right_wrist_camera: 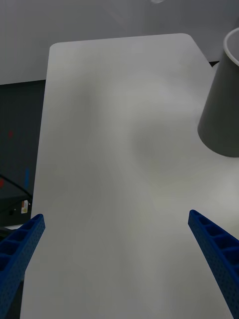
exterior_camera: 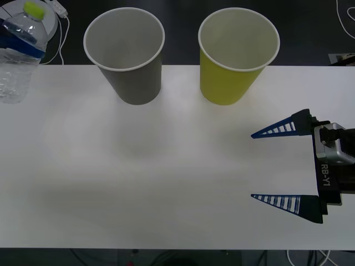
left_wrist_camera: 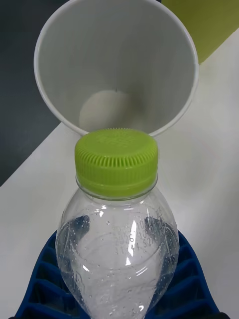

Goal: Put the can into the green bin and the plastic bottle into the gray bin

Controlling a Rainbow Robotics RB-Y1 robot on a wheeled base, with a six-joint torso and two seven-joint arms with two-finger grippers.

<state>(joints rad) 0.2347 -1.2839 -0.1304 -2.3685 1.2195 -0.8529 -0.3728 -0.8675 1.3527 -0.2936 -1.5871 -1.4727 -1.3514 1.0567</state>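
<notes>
My left gripper is shut on the clear ribbed plastic bottle with its lime-green cap, held up at the table's far left corner. In the left wrist view the gray bin opens just beyond the cap, and the green bin is behind it. Both bins stand upright at the back of the table, the gray bin left of the green bin. My right gripper hovers open at the right side, nothing between its fingers. The can is out of view.
The white table spreads wide and bare in front of the bins. Cables lie on the dark floor behind the far edge. The gray bin shows at the edge of the right wrist view.
</notes>
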